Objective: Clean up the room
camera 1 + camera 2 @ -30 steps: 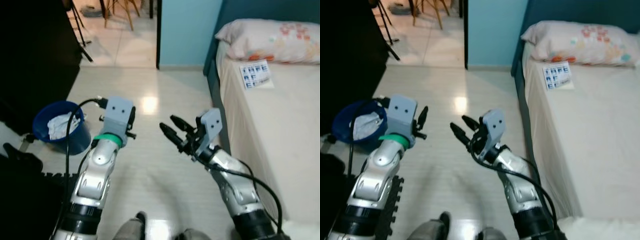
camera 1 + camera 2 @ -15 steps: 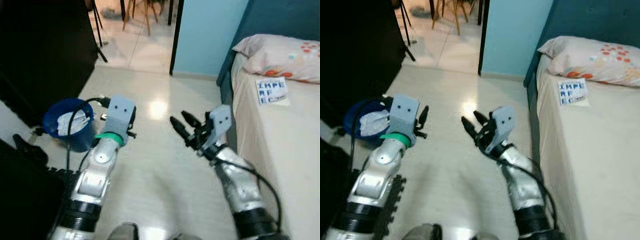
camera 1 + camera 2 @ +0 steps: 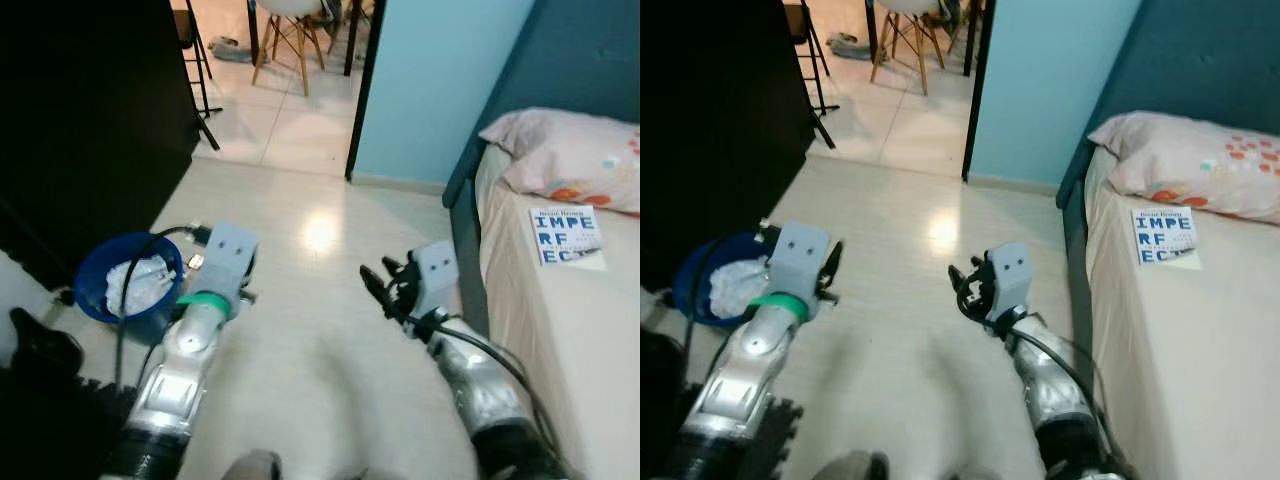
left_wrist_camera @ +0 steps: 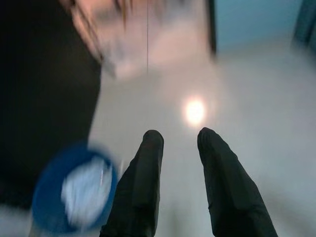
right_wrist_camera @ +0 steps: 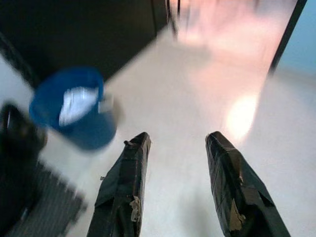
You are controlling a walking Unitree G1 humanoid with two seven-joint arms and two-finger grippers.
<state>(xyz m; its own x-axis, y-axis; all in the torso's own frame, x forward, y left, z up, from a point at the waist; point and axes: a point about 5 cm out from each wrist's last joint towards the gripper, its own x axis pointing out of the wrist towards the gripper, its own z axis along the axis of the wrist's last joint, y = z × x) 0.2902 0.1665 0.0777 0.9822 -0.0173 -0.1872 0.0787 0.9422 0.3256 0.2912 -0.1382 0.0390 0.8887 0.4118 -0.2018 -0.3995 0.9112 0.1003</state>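
Note:
A blue bucket (image 3: 125,290) with crumpled white stuff inside stands on the pale floor at my left, by the dark furniture. It is blurred as bucket (image 4: 74,195) and bucket (image 5: 74,106) in the wrist views. My left gripper (image 3: 830,265) hovers above the floor just right of the bucket, open with nothing between its fingers (image 4: 148,153). My right gripper (image 3: 375,285) hangs over the middle of the floor, pointing left towards the bucket, also open and empty, its fingers (image 5: 133,158) well apart.
A bed (image 3: 560,340) with a blue headboard runs along the right, bearing a pillow (image 3: 575,160) and a book (image 3: 567,235). Dark furniture (image 3: 80,120) lines the left. A black object (image 3: 40,345) and a ribbed mat lie at lower left. A chair (image 3: 290,25) stands beyond the doorway.
The whole picture has shifted, so the camera has moved: more of the doorway and chair shows. Both arms sit lower in view. Both grippers stay open and empty.

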